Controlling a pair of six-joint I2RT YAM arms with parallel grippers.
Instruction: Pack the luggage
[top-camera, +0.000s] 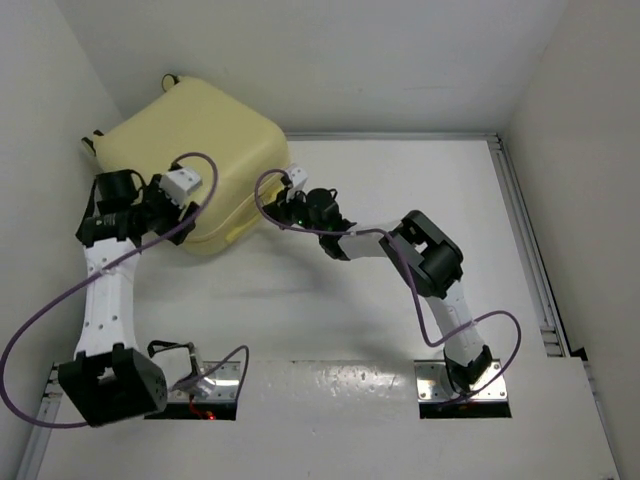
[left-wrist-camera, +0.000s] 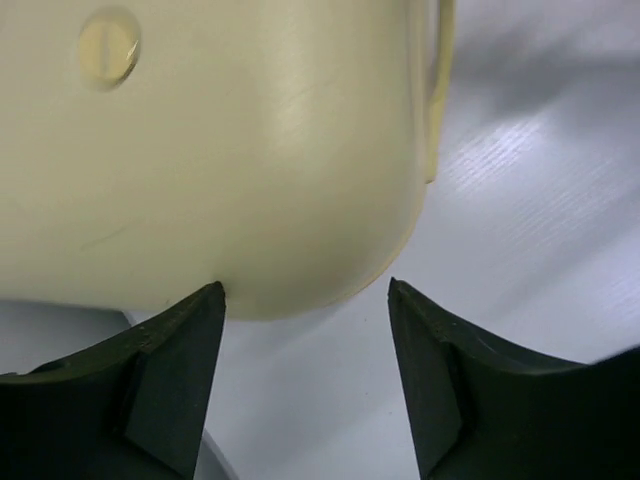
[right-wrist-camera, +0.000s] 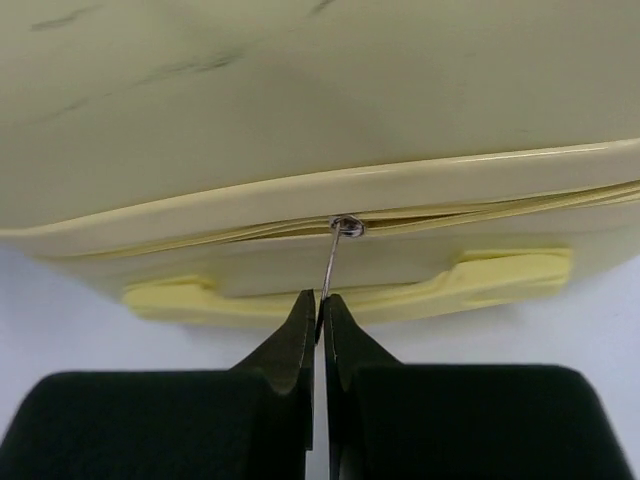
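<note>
- 2 arms stretch out to the far-left part of the table (top-camera: 420, 200), and both are at the luggage (top-camera: 200, 140).
- Pale yellow and hard-shelled, the luggage lies closed in the far-left corner of the table, with 2 small dark wheels (top-camera: 171, 79) peeking out along its far-left edge.
- Left gripper (left-wrist-camera: 305, 290) sits at the near-left side of the shell, its jaws set wide apart with nothing between them.
- Seen from the left wrist, a rounded corner of the shell sits just beyond the tips. One fingertip (left-wrist-camera: 205, 300) looks to be touching the shell, while the other stands clear of it over bare table.
- Right gripper (right-wrist-camera: 320, 300) is at the right side of the luggage, its jaws pressed tight together.
- Pinched between those tips is a thin metal zipper pull (right-wrist-camera: 332, 258), which runs up to the slider (right-wrist-camera: 347, 226) on the zip seam (right-wrist-camera: 520, 195).
- Just below that seam, a pale yellow handle (right-wrist-camera: 500, 272) lies flat against the shell, right beside the closed fingers.
- From the top view, the right arm reaches leftward across the middle of the table to get there.
</note>
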